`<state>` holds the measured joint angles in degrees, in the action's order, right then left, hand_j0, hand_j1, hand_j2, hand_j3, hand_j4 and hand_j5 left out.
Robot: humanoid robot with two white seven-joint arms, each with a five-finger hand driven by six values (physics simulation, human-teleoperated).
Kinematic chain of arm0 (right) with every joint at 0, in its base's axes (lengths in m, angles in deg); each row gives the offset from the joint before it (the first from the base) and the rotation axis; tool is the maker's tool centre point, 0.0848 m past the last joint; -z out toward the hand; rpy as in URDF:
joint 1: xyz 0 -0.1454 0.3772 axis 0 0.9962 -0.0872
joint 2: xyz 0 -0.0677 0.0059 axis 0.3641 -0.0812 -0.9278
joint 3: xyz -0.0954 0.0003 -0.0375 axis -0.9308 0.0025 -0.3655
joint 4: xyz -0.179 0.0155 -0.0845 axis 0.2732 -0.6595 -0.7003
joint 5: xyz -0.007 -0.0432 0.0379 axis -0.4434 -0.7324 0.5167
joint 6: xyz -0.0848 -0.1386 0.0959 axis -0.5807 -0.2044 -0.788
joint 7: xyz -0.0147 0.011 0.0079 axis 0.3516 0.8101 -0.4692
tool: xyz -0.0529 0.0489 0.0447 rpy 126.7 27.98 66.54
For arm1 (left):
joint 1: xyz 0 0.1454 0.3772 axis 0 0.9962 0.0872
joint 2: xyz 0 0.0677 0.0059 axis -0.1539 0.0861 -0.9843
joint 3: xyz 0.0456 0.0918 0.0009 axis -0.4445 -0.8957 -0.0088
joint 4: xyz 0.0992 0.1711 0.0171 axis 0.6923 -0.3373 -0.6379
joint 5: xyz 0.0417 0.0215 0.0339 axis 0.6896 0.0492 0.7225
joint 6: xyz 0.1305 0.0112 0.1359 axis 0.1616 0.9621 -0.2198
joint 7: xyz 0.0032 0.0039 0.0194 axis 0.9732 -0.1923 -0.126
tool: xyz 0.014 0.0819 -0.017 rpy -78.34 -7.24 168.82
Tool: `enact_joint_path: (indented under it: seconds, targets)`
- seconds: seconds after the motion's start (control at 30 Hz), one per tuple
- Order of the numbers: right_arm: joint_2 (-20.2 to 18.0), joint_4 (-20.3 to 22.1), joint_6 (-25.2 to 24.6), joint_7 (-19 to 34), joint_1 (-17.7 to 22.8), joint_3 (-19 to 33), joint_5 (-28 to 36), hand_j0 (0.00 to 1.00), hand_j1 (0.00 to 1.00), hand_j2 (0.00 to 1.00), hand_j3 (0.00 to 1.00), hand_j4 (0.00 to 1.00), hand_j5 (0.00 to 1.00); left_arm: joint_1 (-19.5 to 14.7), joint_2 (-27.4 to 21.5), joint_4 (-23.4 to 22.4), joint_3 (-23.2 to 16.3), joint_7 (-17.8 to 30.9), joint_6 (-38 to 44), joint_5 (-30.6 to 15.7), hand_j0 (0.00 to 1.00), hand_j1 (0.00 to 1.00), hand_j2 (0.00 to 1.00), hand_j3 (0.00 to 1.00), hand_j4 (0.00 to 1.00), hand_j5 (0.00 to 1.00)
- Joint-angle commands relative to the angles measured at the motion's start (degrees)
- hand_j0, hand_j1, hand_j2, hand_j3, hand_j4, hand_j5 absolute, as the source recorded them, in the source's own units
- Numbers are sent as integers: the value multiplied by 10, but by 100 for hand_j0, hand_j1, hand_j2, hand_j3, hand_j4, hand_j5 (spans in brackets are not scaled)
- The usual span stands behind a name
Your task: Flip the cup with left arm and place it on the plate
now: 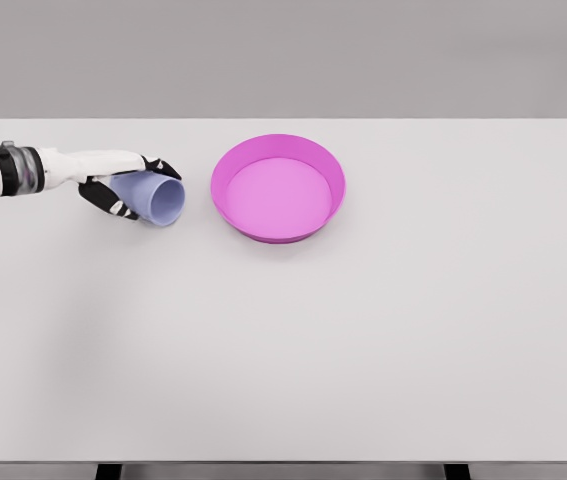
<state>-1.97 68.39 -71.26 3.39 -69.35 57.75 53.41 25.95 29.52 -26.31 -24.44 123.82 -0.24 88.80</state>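
Cup (156, 196): pale lavender-blue, tipped onto its side, open mouth facing right and slightly toward the camera, rim a clear oval; its base end is hidden inside the hand. It sits at the left part of the table, in the far half, just left of the plate with a narrow strip of bare table between the 2. Whether the cup rests on the surface or is lifted just clear of it cannot be told. Left hand (123, 186): closed around the cup's body, dark-tipped fingers (163, 166) wrapped over the top, more fingers showing below and behind the cup. Its white arm comes in from the left edge, roughly level, with a dark banded wrist. Plate (278, 188): magenta, round, with a raised wall and a lighter pink floor, nothing in it, standing a little left of the table's middle, in the far half. Table (363, 340): white, broad, filling most of the view, against a grey backdrop.
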Motion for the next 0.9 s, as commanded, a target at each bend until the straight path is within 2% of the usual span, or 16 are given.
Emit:
enact_joint_path:
  seconds: [0.0, 0.1, 0.3, 0.33, 0.47, 0.5, 0.57, 0.6, 0.73, 0.87]
  targets:
    - [0, 0, 0, 0, 0, 0, 0, 100, 100, 100, 100, 100, 100, 0, 0, -1, 1, 0, 0, -1, 66, 66, 66, 66, 66, 66]
    - [0, 0, 0, 0, 0, 0, 0, 100, 100, 100, 100, 100, 100, 2, 0, 5, 12, 0, 0, -22, 64, 64, 64, 64, 64, 64]
    - [0, 0, 0, 0, 0, -1, 0, 100, 100, 100, 100, 100, 100, 8, -2, 21, 2, 0, 0, -209, 62, 62, 62, 62, 62, 62]
    - [0, 0, 0, 0, 0, 0, 0, 100, 100, 100, 100, 100, 100, 21, -5, 33, 1, 0, 0, -244, 61, 61, 61, 61, 61, 61]
    - [0, 0, 0, 0, 0, -1, 0, 100, 100, 100, 100, 100, 100, 25, -3, 45, -3, 0, 0, -315, 60, 60, 60, 60, 60, 60]
    - [0, 0, 0, 0, 0, 0, 0, 100, 100, 100, 100, 100, 100, 25, -3, 46, -13, 0, 0, -333, 59, 59, 59, 59, 59, 59]
    - [0, 0, 0, 0, 0, -1, 0, 100, 100, 100, 100, 100, 100, 21, -3, 46, -63, 0, 0, -405, 57, 57, 57, 57, 57, 57]
    - [0, 0, 0, 0, -1, -1, 0, 100, 100, 100, 100, 100, 100, 19, -3, 48, -76, 0, 0, -425, 57, 57, 57, 57, 57, 57]
    - [0, 0, 0, 0, -1, -1, 0, 100, 100, 100, 100, 100, 100, 20, -3, 77, -76, 0, 0, -449, 56, 56, 56, 56, 56, 56]
    - [0, 0, 0, 0, -1, -1, 0, 100, 100, 100, 100, 100, 100, 20, -3, 109, -79, 0, 0, -497, 54, 54, 54, 54, 54, 54]
